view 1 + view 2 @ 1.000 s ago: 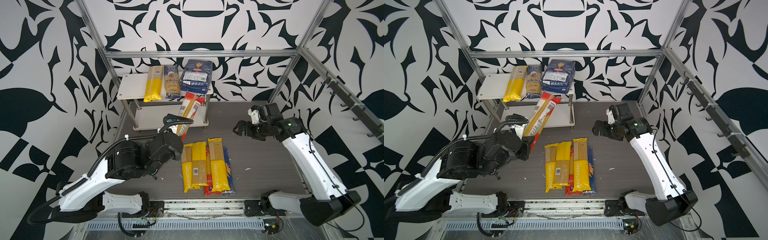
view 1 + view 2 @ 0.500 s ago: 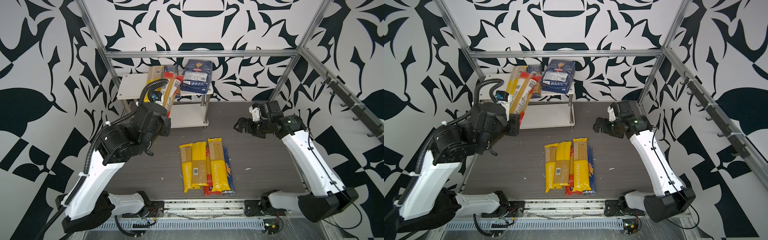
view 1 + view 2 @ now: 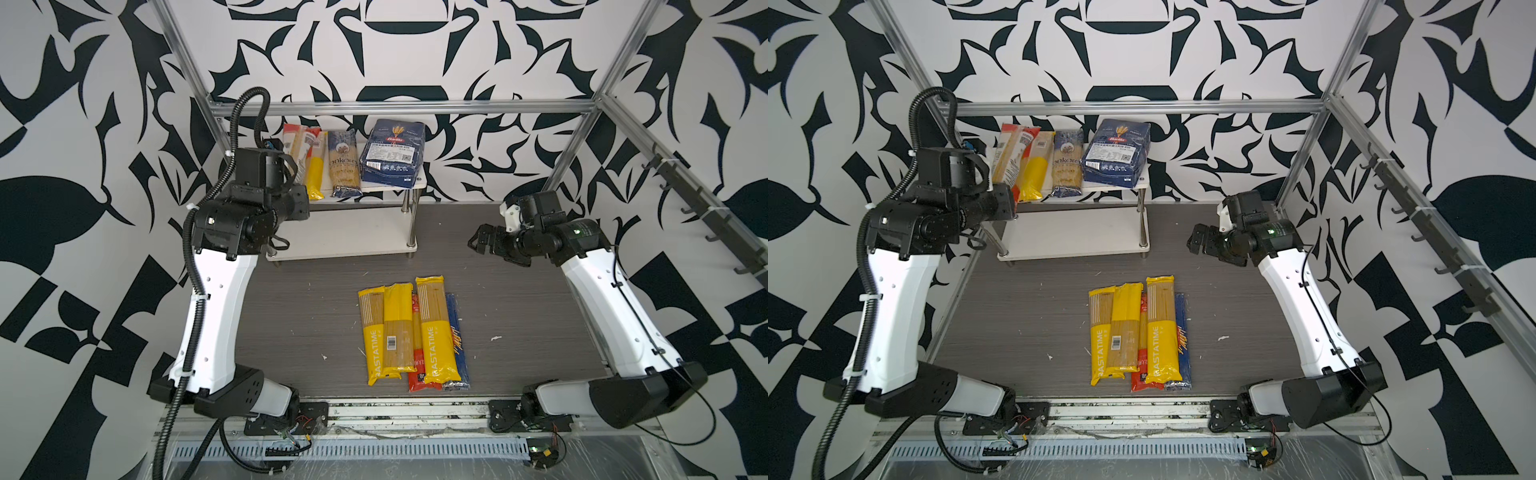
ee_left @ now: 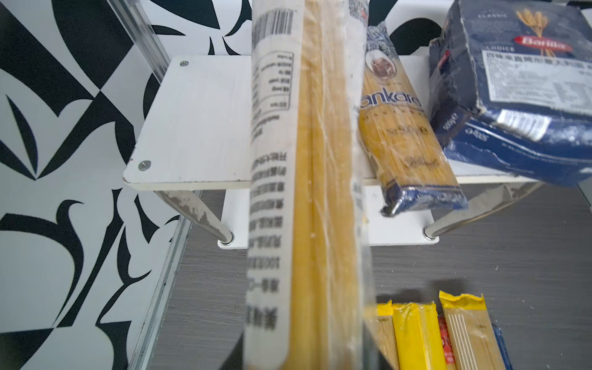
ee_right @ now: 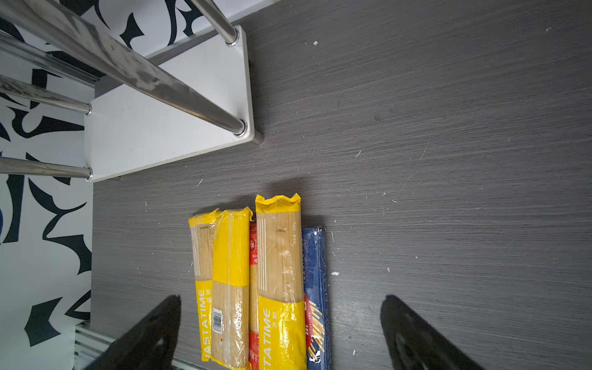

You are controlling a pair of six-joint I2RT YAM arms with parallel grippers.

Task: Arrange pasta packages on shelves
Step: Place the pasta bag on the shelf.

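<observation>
My left gripper (image 4: 304,362) is shut on a red-and-white spaghetti pack (image 3: 301,143), holding it over the left part of the top board (image 3: 417,180) of the shelves. The pack fills the middle of the left wrist view (image 4: 304,192). Beside it on that board lie a yellow pack (image 3: 314,174), an Ankara pack (image 3: 343,166) and the wide blue Barilla bag (image 3: 392,156). The lower board (image 3: 353,245) is bare. Several pasta packages (image 3: 411,332) lie side by side on the floor. My right gripper (image 3: 478,241) hovers open to the right of the rack, above the floor (image 5: 280,299).
Aluminium frame bars (image 3: 399,107) run behind and beside the rack. The chrome posts (image 5: 153,80) stand to the left of my right gripper. A rail with hooks (image 3: 702,216) lines the right wall. Dark wood-grain floor (image 3: 519,316) surrounds the pile.
My left arm has lifted the red-and-white pack from in front of the rack up and back over the top board's left part. The right arm has barely shifted.
</observation>
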